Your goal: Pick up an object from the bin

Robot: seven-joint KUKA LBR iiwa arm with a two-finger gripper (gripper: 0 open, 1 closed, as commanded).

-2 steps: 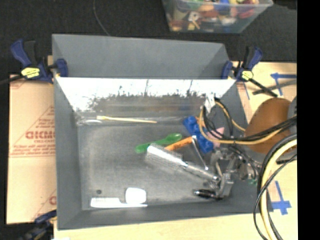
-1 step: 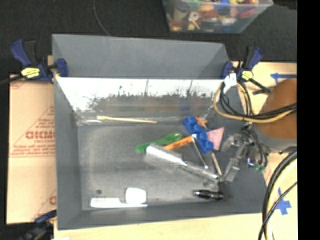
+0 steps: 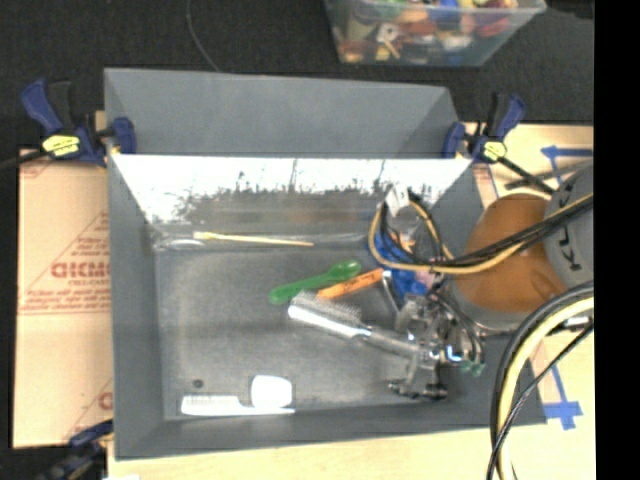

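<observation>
In the lower right corner of the grey bin point(image 3: 135, 368), the gripper point(image 3: 425, 373) is down near the floor, hanging from a wrist wrapped in cables. The tangle of dark parts there hides how far open the hand is, and whether it has hold of anything cannot be told. The thing nearest to it is a long silver-grey tool point(image 3: 325, 318), which lies slantwise across the middle of the floor. Its right end runs up to the gripper, but whether the two touch is unclear. Just above the tool lie a green spoon point(image 3: 312, 282) and an orange piece point(image 3: 352, 286), side by side and both tilted up to the right. A blue thing point(image 3: 405, 286) lies under the cables just right of them. Well apart from all of these, a thin wooden stick point(image 3: 255, 238) lies near the back wall. A white pad point(image 3: 271, 391) sits at the front wall, with a white strip point(image 3: 212, 403) just left of it.
</observation>
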